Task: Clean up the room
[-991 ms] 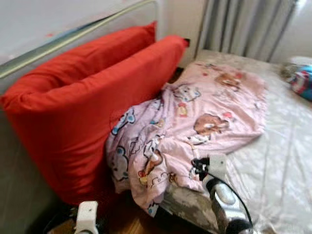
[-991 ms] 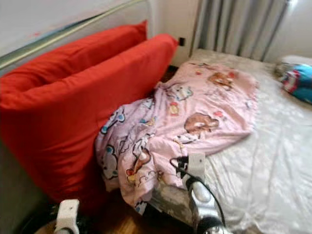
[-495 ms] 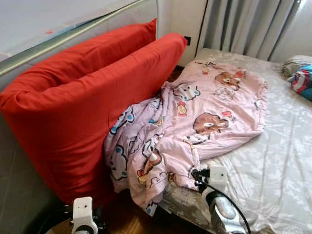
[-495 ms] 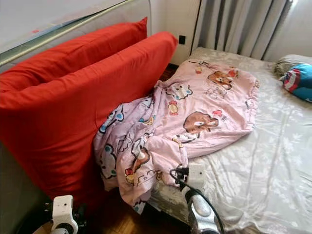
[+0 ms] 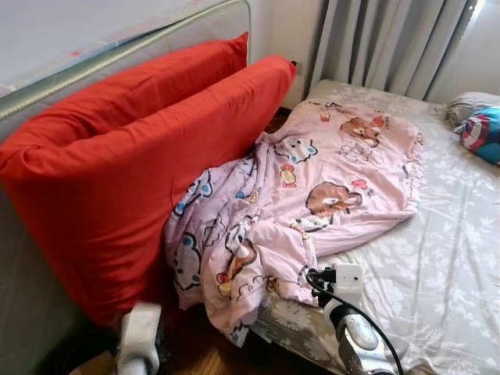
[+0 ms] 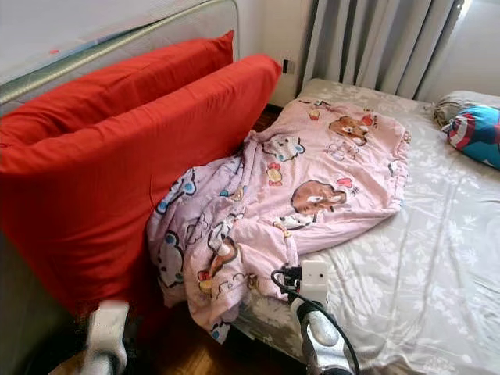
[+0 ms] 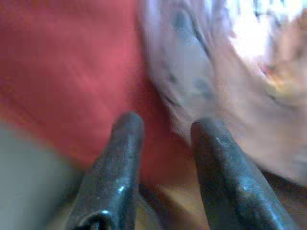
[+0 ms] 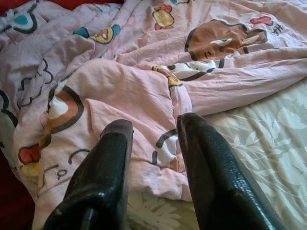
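- The right gripper [image 8: 151, 129] hovered at the lower middle of the head view, fingers a little apart and empty, just above the near edge of the pink cartoon blanket [image 5: 312, 180].
- The left gripper [image 7: 163, 129], blurred, had its fingers slightly parted and held nothing, near the red cushions [image 5: 133, 148] at lower left.
- Compared with a second ago, the left arm [image 5: 139, 337] sat higher and smeared; the blanket lay unchanged.
- The blanket draped off the bed [image 5: 437, 266] against the cushions; a blue pillow [image 5: 484, 134] lay at right, grey curtains [image 5: 383, 39] behind.
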Controlling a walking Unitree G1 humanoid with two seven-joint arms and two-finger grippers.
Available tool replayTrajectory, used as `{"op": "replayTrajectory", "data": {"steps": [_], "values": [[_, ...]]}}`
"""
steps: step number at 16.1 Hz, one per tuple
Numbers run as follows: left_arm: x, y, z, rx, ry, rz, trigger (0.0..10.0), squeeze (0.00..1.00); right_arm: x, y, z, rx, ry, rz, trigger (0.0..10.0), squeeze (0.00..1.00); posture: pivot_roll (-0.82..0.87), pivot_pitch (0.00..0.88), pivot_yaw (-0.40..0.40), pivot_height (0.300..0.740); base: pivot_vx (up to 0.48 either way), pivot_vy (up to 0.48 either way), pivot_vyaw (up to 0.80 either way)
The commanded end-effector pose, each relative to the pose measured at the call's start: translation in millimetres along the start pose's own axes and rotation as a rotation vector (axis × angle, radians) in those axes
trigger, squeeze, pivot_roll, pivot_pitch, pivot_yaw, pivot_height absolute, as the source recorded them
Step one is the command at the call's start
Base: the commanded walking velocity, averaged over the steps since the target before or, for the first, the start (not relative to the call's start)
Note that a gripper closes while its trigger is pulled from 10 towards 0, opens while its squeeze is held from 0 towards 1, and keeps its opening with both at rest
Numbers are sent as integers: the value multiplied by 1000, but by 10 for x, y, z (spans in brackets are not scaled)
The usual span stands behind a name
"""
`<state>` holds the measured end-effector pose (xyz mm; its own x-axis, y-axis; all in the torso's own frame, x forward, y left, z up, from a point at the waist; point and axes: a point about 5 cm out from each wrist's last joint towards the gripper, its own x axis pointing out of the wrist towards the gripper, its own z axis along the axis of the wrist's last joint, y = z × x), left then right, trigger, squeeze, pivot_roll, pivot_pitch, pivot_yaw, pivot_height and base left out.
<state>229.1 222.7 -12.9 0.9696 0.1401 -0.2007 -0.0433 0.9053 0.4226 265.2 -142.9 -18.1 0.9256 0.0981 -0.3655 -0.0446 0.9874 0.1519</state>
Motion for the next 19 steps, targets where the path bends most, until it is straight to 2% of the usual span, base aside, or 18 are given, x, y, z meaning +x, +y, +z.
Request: {"op": "replayTrajectory", "data": {"steps": [1, 2, 4, 7, 10, 16, 19], "values": [[160, 68, 305, -65, -125, 38, 10000, 0, 2, -15, 19, 2, -10, -8, 10000, 0, -40, 69, -44, 720, 0, 0, 0], [218, 92, 576, -376, -237, 16, 10000, 0, 3, 2, 11, 4, -7, -8, 10000, 0, -41, 73, -44, 720, 0, 0, 0], [224, 93, 668, -347, -271, 1, 10000, 0, 10, 19, 16, 7, -7, -7, 10000, 0, -43, 73, -43, 720, 0, 0, 0], [154, 41, 638, -339, -258, 18, 10000, 0, 21, 14, 37, 5, -11, -7, 10000, 0, -43, 79, -44, 720, 0, 0, 0], [86, 18, 494, -439, -162, 15, 10000, 0, 26, 4, 50, 4, -15, -15, 10000, 0, -43, 80, -46, 720, 0, 0, 0], [114, -18, 494, -453, -130, -5, 10000, 0, 42, -22, 79, -18, -13, -28, 10000, 0, -53, 86, -45, 720, 0, 0, 0], [118, -12, 511, -460, -128, -14, 10000, 0, 47, -2, 66, -22, -1, -30, 10000, 0, -52, 88, -44, 695, 0, 0, 0]]}}
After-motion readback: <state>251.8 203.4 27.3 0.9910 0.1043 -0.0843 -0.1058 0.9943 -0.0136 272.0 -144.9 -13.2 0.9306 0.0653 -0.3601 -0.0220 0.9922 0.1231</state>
